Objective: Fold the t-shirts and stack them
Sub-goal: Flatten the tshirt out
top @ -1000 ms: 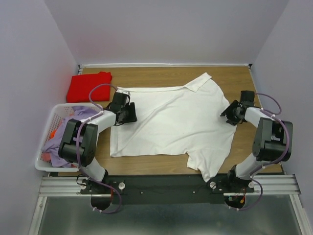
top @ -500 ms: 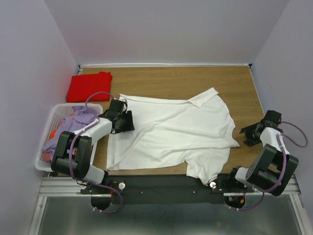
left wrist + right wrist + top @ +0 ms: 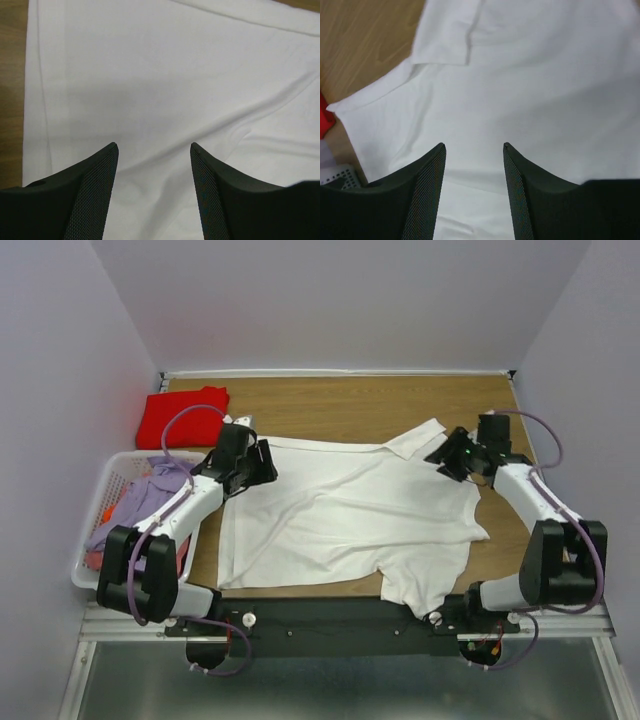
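Observation:
The white t-shirt (image 3: 350,515) lies spread and wrinkled across the middle of the table, with one sleeve hanging over the near edge. The red t-shirt (image 3: 180,415) lies folded at the far left corner. My left gripper (image 3: 262,462) hovers over the white shirt's far left corner. It stands open, with only white cloth (image 3: 165,90) showing between its fingertips (image 3: 112,150). My right gripper (image 3: 445,455) is open above the shirt's far right part, by a turned-over flap (image 3: 445,40). Nothing is held in either one.
A white slatted laundry basket (image 3: 120,458) with purple and other clothes stands at the left edge, next to my left arm. Bare wood table (image 3: 340,405) shows beyond the shirt. Walls close in the back and both sides.
My right arm has swung from the table's right edge back over the shirt's far right part. My left gripper has moved a little farther away and opened slightly wider. The shirt has slid toward the near edge.

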{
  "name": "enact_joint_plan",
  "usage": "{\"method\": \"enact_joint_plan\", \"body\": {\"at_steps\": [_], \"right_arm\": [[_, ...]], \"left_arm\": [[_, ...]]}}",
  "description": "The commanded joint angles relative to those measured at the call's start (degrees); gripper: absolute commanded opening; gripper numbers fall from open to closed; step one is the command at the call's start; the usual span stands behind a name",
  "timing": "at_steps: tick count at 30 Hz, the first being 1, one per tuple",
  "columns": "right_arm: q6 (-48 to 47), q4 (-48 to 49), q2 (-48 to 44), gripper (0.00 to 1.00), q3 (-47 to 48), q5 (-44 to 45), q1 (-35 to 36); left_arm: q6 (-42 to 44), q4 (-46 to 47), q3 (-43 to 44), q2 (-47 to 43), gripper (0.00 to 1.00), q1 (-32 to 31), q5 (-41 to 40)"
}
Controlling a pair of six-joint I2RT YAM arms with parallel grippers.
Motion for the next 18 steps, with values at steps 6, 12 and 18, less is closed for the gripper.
{"method": "enact_joint_plan", "body": {"at_steps": [6,12,18], "right_arm": [[5.28,13.34,19.38,0.51,14.33,6.08,18.23],[7.92,15.90,30.47,0.42,22.78,6.78,22.38],[10.29,16.07,36.98,0.38,26.83,7.84,23.35]], "left_arm": [[3.08,7.44,6.80,8.35,0.65,-5.55,0.38],[4.39,7.88,13.12,17.84,0.53,-8.72,1.52],[5.45,6.74,18.59,25.05,0.48,-12.06,0.82]]}}
